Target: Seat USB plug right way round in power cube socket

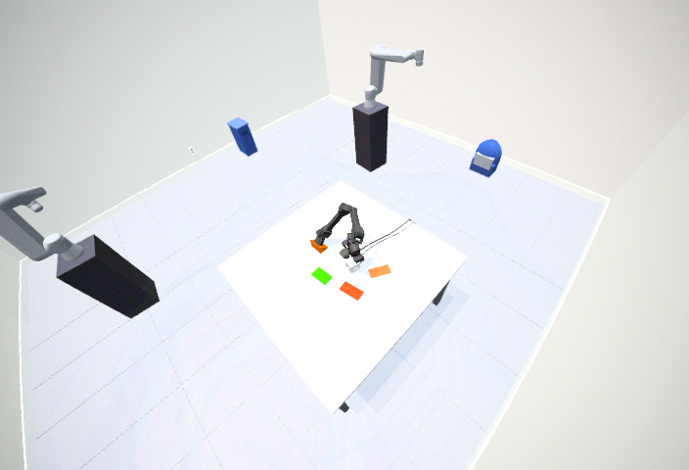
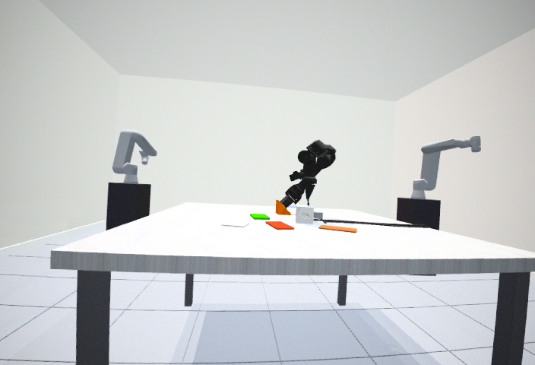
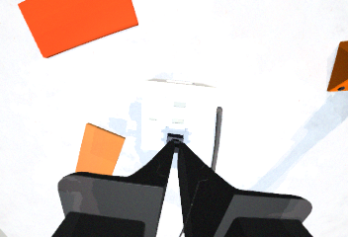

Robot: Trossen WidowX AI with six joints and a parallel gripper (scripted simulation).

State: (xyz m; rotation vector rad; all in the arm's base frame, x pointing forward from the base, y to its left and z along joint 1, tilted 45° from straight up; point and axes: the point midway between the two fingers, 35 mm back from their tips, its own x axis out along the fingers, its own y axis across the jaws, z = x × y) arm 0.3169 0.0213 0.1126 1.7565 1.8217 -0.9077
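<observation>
Orange flat tiles (image 3: 99,148) left of the white power cube (image 3: 179,106); on its top socket sits the dark USB plug (image 3: 175,137), gripper (image 3: 176,148) fingers nearly shut, pinching it. Step looks like grasp done; next likely pull straight up, rotate half turn, reinsert, minding cable (image 3: 217,138) at right.

A robot lab — bare white walls, tiled floor (image 2: 233,327), pedestal-mounted arms (image 2: 432,165) around one table (image 2: 191,253).

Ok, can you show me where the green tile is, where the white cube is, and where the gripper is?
green tile (image 1: 321,275), top view, middle of its flat face.
white cube (image 2: 305,214), exterior view, its front side.
gripper (image 3: 175,141), wrist view, between its fingertips, shut on the USB plug.
</observation>
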